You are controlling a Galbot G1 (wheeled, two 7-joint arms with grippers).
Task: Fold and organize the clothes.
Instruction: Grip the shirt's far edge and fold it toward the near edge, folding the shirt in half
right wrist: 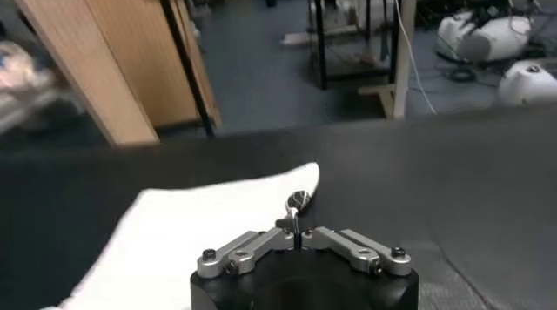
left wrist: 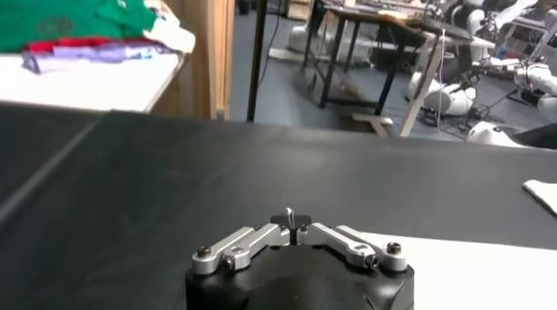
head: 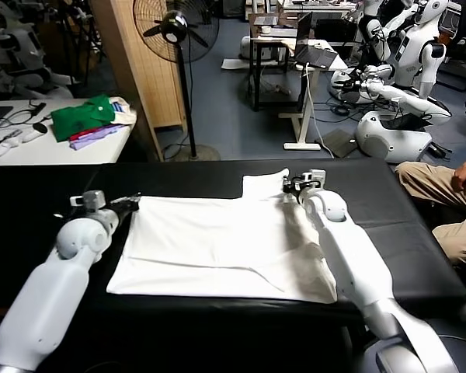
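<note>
A robotics workshop with a pedestal fan (head: 175, 31) and a side bench bearing folded green and purple garments (head: 85, 120); in front, a black cloth-covered counter (head: 46, 194). On it lies the plain white short-sleeved T-shirt (head: 217, 249), spread out, one sleeve jutting toward the far edge, a few shallow creases, no lettering showing. The left hand (head: 132, 202) is fully closed at the shirt's far left corner, the right hand (head: 293, 186) fully closed at the far right edge beside the sleeve; whether either has actually pinched fabric cannot be told. Risks, as judged: a pinch catching one layer only, or none, would let the cloth slip; unequal lifting would skew the fold and bunch the sleeve.
</note>
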